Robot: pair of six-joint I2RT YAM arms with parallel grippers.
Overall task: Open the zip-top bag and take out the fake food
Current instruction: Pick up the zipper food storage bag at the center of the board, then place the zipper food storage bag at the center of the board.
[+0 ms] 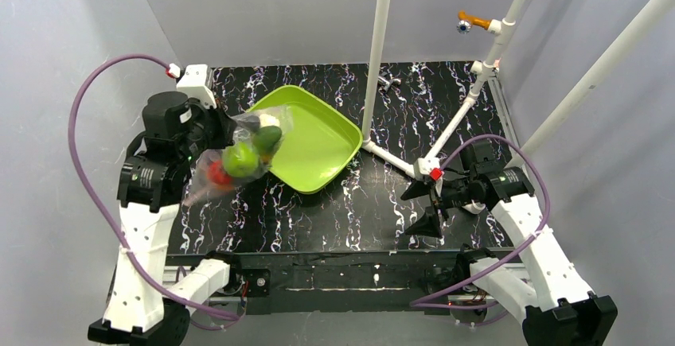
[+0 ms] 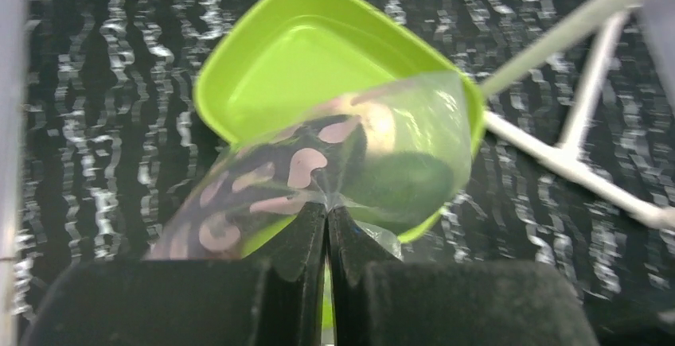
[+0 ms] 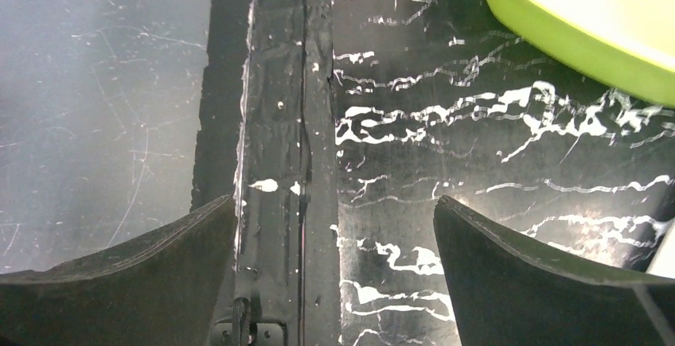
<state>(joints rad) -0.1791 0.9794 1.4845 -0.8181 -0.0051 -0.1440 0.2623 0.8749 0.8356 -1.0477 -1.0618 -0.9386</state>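
The zip-top bag (image 1: 243,151) hangs in the air over the left rim of the lime-green tray (image 1: 318,147). My left gripper (image 1: 229,126) is shut on its plastic. Inside I see a green apple (image 1: 239,160), a red fruit (image 1: 218,173) and a dark green piece (image 1: 268,138). In the left wrist view my left gripper (image 2: 327,211) pinches the bag (image 2: 382,147) above the tray (image 2: 302,52); the bag's contents are blurred there. My right gripper (image 1: 418,207) is open and empty, well above the table's front right part, and also shows in its wrist view (image 3: 334,227).
A white pipe frame (image 1: 378,52) stands right of the tray, with legs running to a joint (image 1: 434,173) near my right gripper. The table's front edge (image 3: 278,123) lies under my right gripper, and the tray corner (image 3: 589,28) is ahead of it.
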